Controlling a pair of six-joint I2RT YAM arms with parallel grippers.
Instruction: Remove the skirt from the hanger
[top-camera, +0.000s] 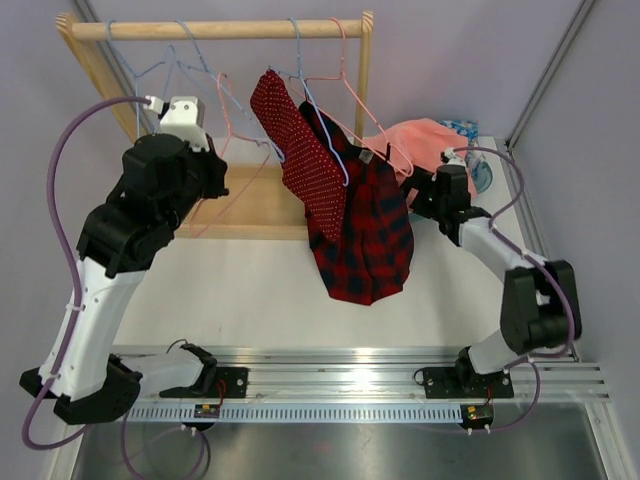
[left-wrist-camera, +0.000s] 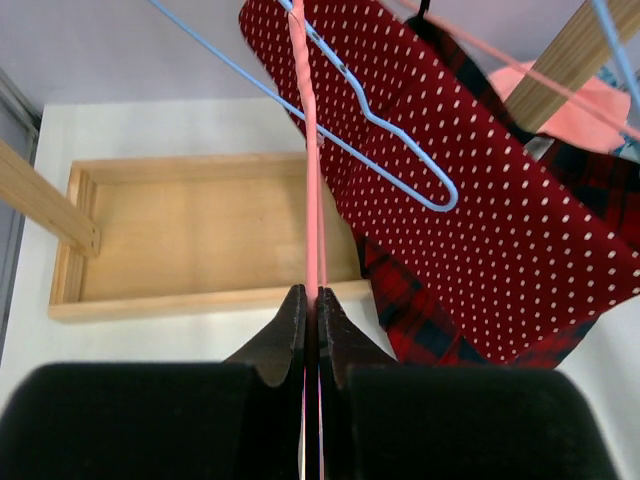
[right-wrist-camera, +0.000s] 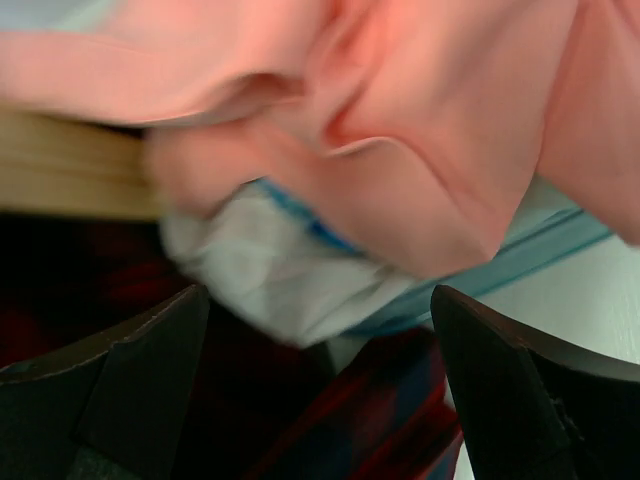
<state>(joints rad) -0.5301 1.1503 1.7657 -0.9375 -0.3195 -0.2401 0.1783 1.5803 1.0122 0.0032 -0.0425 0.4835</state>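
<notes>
**Skirt on rack; left hand clamped on pink hanger, right hand wide open**

- Landmark: light wooden garment rack (top-camera: 220, 30) with a round top rail, at the far side of the white table (top-camera: 250, 290).
- Red-and-black plaid skirt (top-camera: 375, 240) hangs under the right half of the rack's rail. Its lower hem hangs down in front of the rack's base. Can't tell which hanger carries it, because cloth hides the top.
- Red garment with white dots (top-camera: 300, 160) hangs under the middle of the rail and overlaps the skirt's left edge. A thin blue wire hanger (left-wrist-camera: 366, 115) lies across its front.
- Left hand (left-wrist-camera: 311, 298): jaws fully closed on the thin pink wire hanger (left-wrist-camera: 311, 200), which runs straight up out of the grip. It sits under the left half of the rail, above the rack's shallow wooden base tray (left-wrist-camera: 200, 240).
- Right hand (right-wrist-camera: 318, 300): fingers spread wide, nothing gripped. It's at the rack's right post, just beside the skirt's upper right edge.
- Crumpled salmon-pink cloth (right-wrist-camera: 430, 120) and a white-and-blue cloth (right-wrist-camera: 270, 260) fill the right wrist view just past the fingertips. That view is blurred, so contact can't be judged.
</notes>
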